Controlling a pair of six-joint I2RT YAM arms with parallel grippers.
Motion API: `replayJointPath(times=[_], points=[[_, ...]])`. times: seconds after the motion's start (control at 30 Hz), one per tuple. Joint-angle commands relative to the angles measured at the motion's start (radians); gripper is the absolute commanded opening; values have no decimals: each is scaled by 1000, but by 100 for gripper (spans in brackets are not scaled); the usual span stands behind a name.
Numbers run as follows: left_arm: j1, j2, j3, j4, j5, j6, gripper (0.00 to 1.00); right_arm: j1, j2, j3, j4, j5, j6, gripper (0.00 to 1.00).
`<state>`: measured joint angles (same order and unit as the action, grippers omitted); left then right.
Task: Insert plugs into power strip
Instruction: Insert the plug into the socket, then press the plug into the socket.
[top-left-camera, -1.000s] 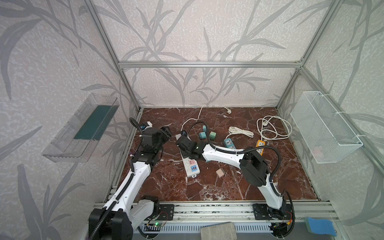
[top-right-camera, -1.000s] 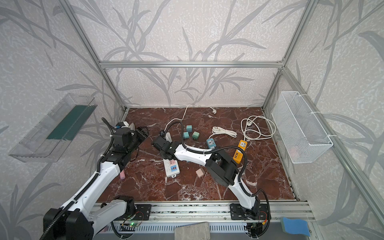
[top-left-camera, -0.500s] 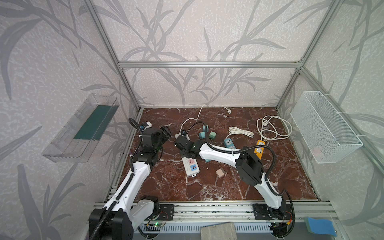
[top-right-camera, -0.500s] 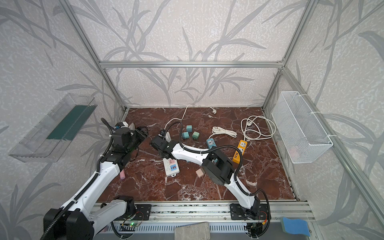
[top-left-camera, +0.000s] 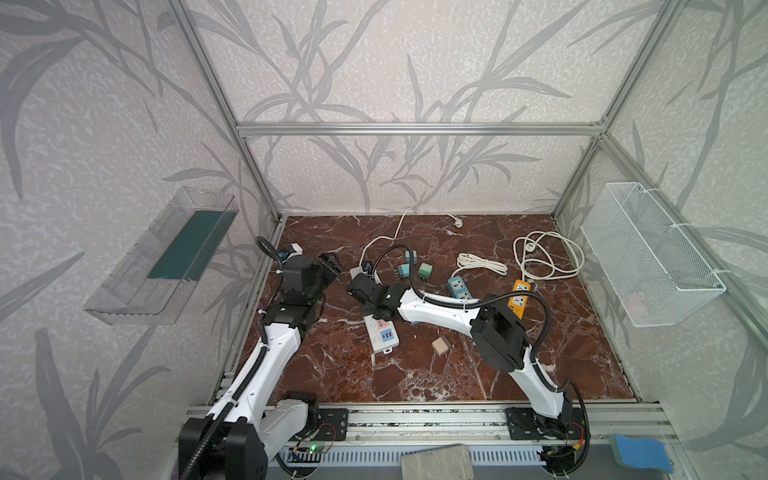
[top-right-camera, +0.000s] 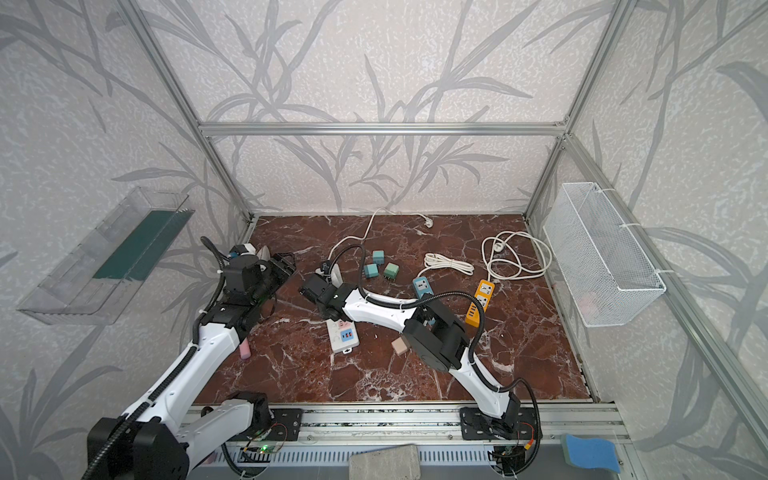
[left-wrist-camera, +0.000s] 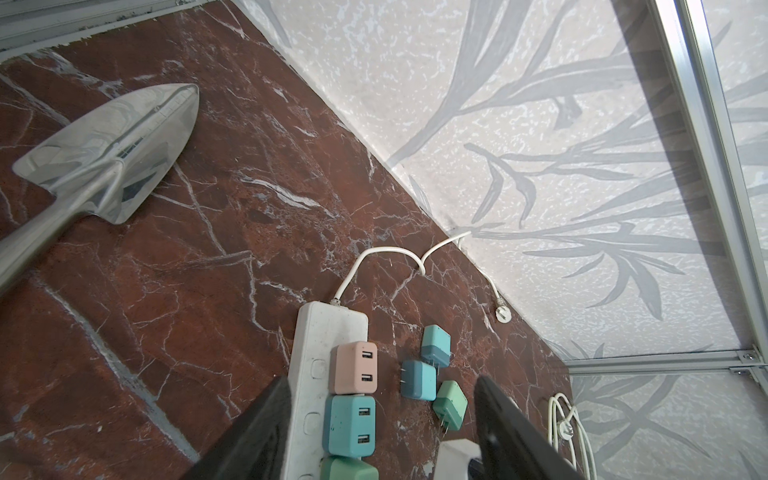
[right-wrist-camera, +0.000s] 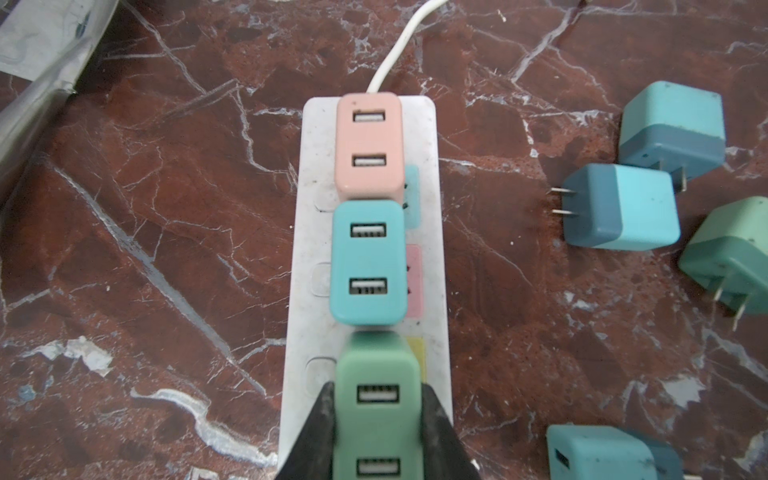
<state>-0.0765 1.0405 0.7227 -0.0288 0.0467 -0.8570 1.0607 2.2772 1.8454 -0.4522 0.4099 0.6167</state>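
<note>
The white power strip (right-wrist-camera: 428, 232) lies on the marble floor, also seen in both top views (top-left-camera: 384, 336) (top-right-camera: 343, 338). A pink plug (right-wrist-camera: 369, 145) and a teal plug (right-wrist-camera: 368, 262) stand plugged into it. My right gripper (right-wrist-camera: 377, 399) is shut on a green plug (right-wrist-camera: 376, 374) right in front of them, over the yellow-marked socket; its prongs are hidden. Loose teal plugs (right-wrist-camera: 623, 208) (right-wrist-camera: 671, 129) and a green one (right-wrist-camera: 727, 257) lie beside the strip. My left gripper (left-wrist-camera: 382, 390) hangs open and empty, raised to the left of the strip (top-left-camera: 330, 266).
A metal trowel (left-wrist-camera: 112, 149) lies near the left wall. A pale pink plug (top-left-camera: 440, 345), a blue strip (top-left-camera: 459, 286), an orange strip (top-left-camera: 519, 297) and coiled white cables (top-left-camera: 548, 257) lie to the right. A wire basket (top-left-camera: 648, 257) hangs on the right wall.
My right arm has shifted a little to the left, its elbow swinging left, with the green plug still in the gripper. The left arm has stayed put.
</note>
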Motion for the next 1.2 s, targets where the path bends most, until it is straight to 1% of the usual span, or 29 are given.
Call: replayJointPath(times=[0.0, 0.13, 0.27, 0.37, 0.5, 0.63, 0.83, 0.97, 1.03, 1.17], points=[[8, 3, -13, 19, 5, -11, 70, 3, 45, -44, -119, -67, -2, 9], [8, 10, -14, 29, 21, -8, 70, 4, -13, -55, -73, -117, -13, 30], [11, 18, -9, 33, 41, 0, 71, 3, -59, -47, -24, -125, -48, 46], [13, 14, -10, 44, 50, 7, 71, 3, -77, -15, -29, -127, -83, 55], [14, 7, -14, 54, 52, 9, 72, 3, -115, 0, -28, -129, -114, 63], [16, 10, -14, 64, 62, 9, 72, -1, -138, 10, -26, -137, -141, 65], [17, 16, -16, 74, 77, 6, 72, -22, -144, 37, -41, -120, -178, 66], [18, 21, -16, 77, 79, 7, 72, -29, -134, 72, -58, -107, -213, 63], [20, 22, -16, 76, 77, 8, 72, -63, -126, 87, -70, -109, -223, 62], [24, 27, -16, 77, 77, 7, 72, -86, -122, 93, -75, -114, -244, 58]])
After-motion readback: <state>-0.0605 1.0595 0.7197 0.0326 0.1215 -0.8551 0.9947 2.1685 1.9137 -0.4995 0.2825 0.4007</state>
